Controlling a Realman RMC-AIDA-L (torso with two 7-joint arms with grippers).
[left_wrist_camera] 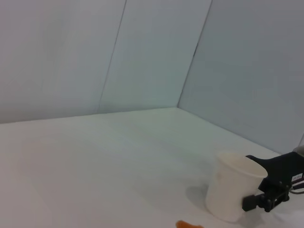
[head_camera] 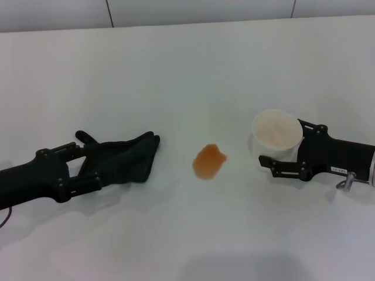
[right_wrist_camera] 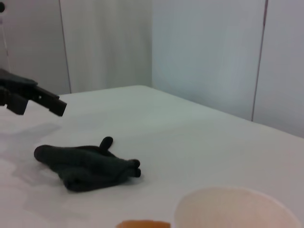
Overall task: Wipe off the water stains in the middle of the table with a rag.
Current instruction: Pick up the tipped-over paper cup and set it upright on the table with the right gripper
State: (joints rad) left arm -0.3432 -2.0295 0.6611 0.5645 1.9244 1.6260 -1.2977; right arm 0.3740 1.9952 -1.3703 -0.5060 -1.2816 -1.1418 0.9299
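The water stain [head_camera: 208, 161], a small orange-brown blotch, lies in the middle of the white table [head_camera: 187, 76]. The dark rag [head_camera: 126, 158] lies crumpled to its left. My left gripper [head_camera: 91, 165] is open at the rag's left end. In the right wrist view this gripper [right_wrist_camera: 33, 97] hovers above the table, apart from the rag [right_wrist_camera: 88, 166]. My right gripper [head_camera: 281, 143] is to the right of the stain, with its fingers on both sides of a white paper cup [head_camera: 276, 134]. The stain's edge also shows in the left wrist view [left_wrist_camera: 187, 224].
The white cup [left_wrist_camera: 232, 192] stands upright close to the right of the stain, with a finger of the right gripper [left_wrist_camera: 266, 190] against its side. A grey-seamed wall runs along the table's far edge.
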